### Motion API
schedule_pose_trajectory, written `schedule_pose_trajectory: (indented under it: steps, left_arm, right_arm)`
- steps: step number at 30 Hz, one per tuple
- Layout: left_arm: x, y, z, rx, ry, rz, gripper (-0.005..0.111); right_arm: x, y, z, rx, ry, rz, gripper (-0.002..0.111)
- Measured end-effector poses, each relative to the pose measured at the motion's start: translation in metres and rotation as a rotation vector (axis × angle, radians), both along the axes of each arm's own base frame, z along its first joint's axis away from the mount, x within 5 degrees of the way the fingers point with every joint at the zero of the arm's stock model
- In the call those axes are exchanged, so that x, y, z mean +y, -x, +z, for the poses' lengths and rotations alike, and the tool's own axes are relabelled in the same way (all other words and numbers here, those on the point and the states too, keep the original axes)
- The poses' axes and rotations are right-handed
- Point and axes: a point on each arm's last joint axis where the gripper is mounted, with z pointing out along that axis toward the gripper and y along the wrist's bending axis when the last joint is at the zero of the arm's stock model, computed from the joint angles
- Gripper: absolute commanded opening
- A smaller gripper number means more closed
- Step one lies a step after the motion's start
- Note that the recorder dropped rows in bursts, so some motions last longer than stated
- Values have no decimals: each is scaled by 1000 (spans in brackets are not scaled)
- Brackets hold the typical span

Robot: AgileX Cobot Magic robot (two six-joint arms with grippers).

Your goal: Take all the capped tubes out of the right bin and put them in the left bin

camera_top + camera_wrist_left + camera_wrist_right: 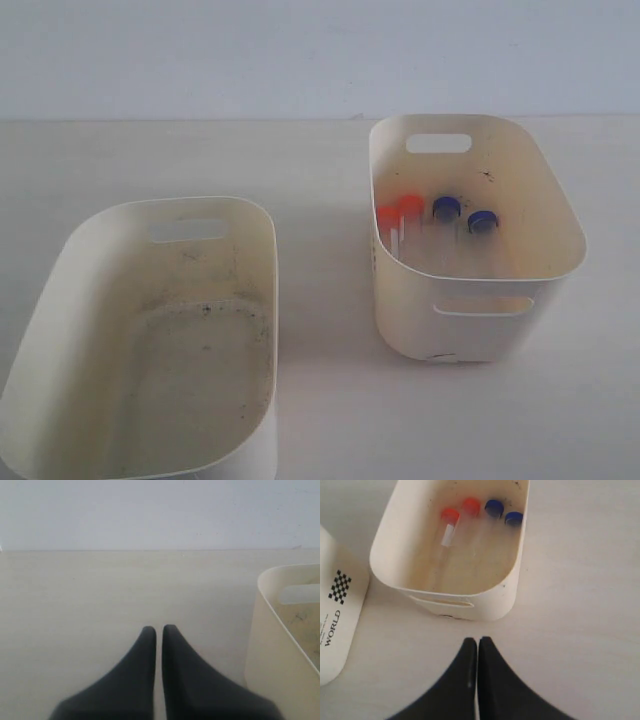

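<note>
Two orange-red-capped tubes and two blue-capped tubes lie side by side inside the right bin, caps toward its far wall. One orange-capped tube carries a white label strip. The left bin stands at the front left, its speckled floor holding no tubes. My right gripper is shut on nothing, above the table just short of the right bin's near wall. Beside the left bin's outer wall, my left gripper is shut with nothing in it. Neither gripper shows in the exterior view.
Both bins stand on a pale tabletop with a gap between them. A white wall closes the back. In the right wrist view the left bin's outer wall carries a checkered mark and the word WORLD.
</note>
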Motion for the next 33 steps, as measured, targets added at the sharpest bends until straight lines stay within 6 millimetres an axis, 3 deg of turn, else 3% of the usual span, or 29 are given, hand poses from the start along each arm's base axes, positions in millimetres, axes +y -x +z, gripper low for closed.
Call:
schedule_pose_trajectory:
  steps: [5,14,21,24,29,33]
  left_arm:
    - [0,0,0,0,0,0,4]
    - [0,0,0,0,0,0,4]
    - [0,0,0,0,0,0,4]
    - [0,0,0,0,0,0,4]
    - [0,0,0,0,0,0,4]
    - [0,0,0,0,0,0,4]
  right_arm:
    - [7,-37,15,54,-13,97,1]
    - [20,-152,72,58,-158,140,1]
    - [40,-200,96,-5,-237,214,1]
    - [53,-216,92,72,-152,185,1]
    - [67,-246,60,267,-36,121,2]
    - [75,-270,29,370,-44,85,21]
